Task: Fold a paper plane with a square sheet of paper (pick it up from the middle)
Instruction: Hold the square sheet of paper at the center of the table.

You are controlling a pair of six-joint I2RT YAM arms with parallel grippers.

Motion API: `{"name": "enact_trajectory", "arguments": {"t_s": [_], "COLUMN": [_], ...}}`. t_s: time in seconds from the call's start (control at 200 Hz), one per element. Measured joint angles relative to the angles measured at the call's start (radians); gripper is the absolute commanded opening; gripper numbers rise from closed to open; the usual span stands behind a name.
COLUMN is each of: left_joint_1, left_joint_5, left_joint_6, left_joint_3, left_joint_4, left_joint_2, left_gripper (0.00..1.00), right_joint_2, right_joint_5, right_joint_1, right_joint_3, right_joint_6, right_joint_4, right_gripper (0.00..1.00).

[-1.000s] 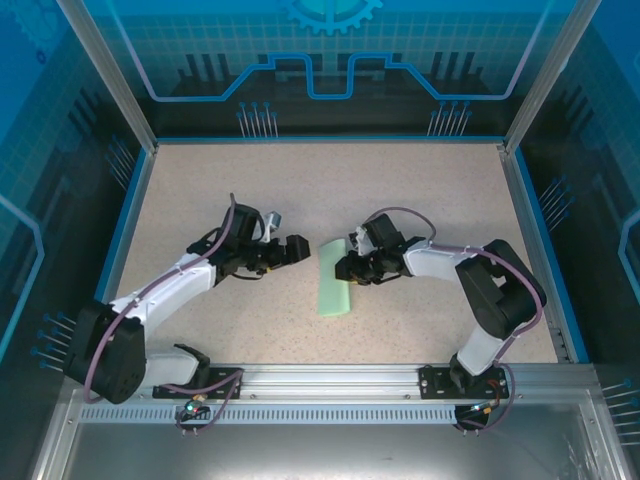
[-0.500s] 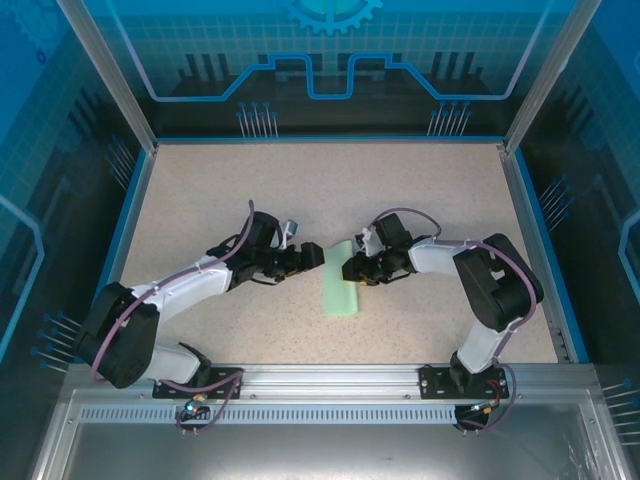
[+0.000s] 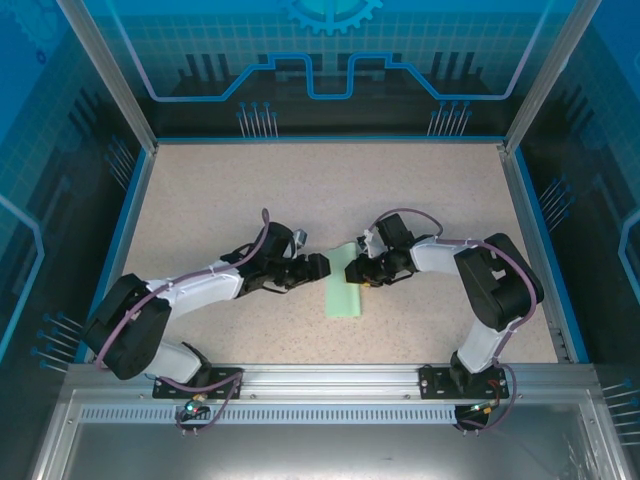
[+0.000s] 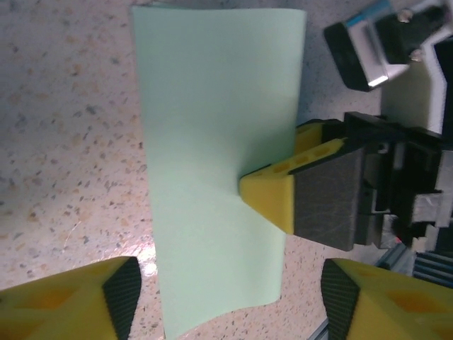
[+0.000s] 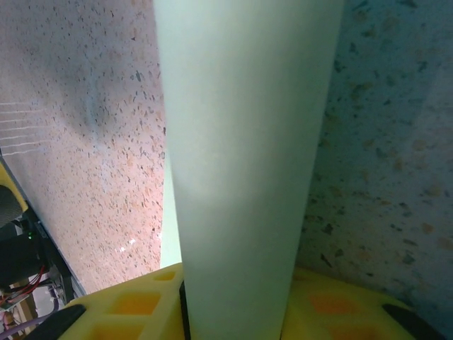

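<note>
From the top camera I saw the table (image 3: 420, 190) bright and evenly lit from overhead, sharp throughout, with only faint, soft shadows close around the sheet of paper (image 3: 342, 292). In the left wrist view I noted a small white glare spot on the table just left of the sheet's lower end and a dark shadow along its right edge. Below it, the fingertips (image 4: 78, 297) of the left claw (image 4: 228, 297) were soft and out of focus. In the right wrist view the sheet was so close that it blurred into a smooth pale band. The table left of it looked warm and bright, right of it dim and bluish. The right claw (image 5: 233, 312) beneath it was blurred.
</note>
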Motion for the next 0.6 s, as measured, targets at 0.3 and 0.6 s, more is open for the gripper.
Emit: {"name": "enact_trajectory", "arguments": {"t_s": [0.3, 0.6], "left_joint_1": [-0.066, -0.129], "left_joint_5": [-0.052, -0.068], "left_joint_6": [0.006, 0.032], "left_joint_3": [-0.011, -0.010], "left_joint_4": [0.034, 0.073], "left_joint_2": [0.066, 0.183], "left_gripper": [0.45, 0.37], "right_joint_2": [0.000, 0.000], "right_joint_5": [-0.011, -0.011], "right_joint_1": [-0.005, -0.005], "right_joint_3": [0.000, 0.000], "right_joint_6": [-0.004, -0.003], "right_joint_4": [0.000, 0.000], "right_gripper": [0.34, 0.35]}}
